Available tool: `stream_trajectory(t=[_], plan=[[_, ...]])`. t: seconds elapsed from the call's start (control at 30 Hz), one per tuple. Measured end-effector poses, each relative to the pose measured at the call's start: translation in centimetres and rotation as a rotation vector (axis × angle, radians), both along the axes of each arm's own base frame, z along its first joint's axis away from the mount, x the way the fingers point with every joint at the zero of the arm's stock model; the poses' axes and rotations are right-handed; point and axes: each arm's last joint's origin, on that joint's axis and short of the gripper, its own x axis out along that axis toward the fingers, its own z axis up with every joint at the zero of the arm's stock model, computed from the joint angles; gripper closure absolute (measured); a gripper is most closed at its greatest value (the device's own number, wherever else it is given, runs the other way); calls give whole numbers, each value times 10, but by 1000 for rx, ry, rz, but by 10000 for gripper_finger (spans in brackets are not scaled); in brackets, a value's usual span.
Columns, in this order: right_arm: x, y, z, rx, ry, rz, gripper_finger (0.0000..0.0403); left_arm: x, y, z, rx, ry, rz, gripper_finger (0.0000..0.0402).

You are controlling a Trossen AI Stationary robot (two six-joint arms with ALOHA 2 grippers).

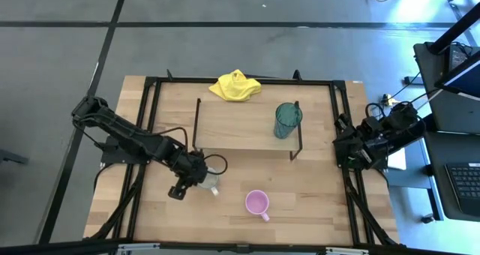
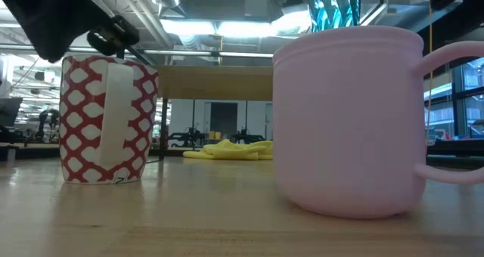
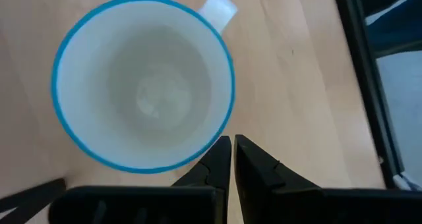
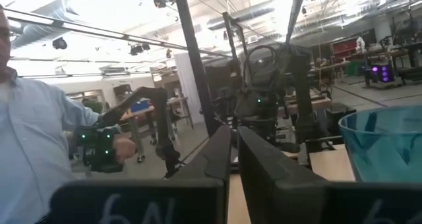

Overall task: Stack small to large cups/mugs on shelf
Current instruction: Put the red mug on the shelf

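The white mug (image 1: pixel 211 182) has a blue rim (image 3: pixel 142 85) and a red lattice outside (image 2: pixel 106 121). It stands upright on the table in front of the shelf's left end. My left gripper (image 3: pixel 231 151) hovers over it, pointing down, fingers shut beside the rim. The pink mug (image 1: pixel 257 203) stands upright nearer the front edge and looms large in the low view (image 2: pixel 348 121). The teal cup (image 1: pixel 287 120) stands upright on the right end of the shelf (image 1: pixel 240 124). My right gripper (image 4: pixel 232 148) waits shut at the table's right edge (image 1: pixel 358 148). My left gripper comes from above with shut fingertips (image 3: pixel 221 151) just outside the mug's rim (image 3: pixel 210 148), about a quarter turn round from the handle (image 3: pixel 217 6). I cannot tell whether they touch the rim. The mug stands on the table.
A yellow cloth (image 1: pixel 235 86) lies behind the shelf at the far edge. The shelf board (image 2: pixel 215 81) is bare left of the teal cup. Black frame rails (image 1: pixel 146 135) run along the table's sides. A person in a light blue shirt (image 4: pixel 33 138) shows beyond the table.
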Motion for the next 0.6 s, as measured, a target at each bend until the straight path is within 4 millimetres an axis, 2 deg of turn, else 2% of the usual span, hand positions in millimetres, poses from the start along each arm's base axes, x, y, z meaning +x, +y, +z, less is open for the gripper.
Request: stream_trajectory(t=[0.27,0.5,0.6], plan=[[0,0,-1,44,19,14,373,1,0,4,3,-5,-7,388],[0,0,-1,61,29,19,373,9,-5,44,-20,-76,16,388],[0,0,-1,59,30,18,373,11,-5,54,-29,-92,57,388]])
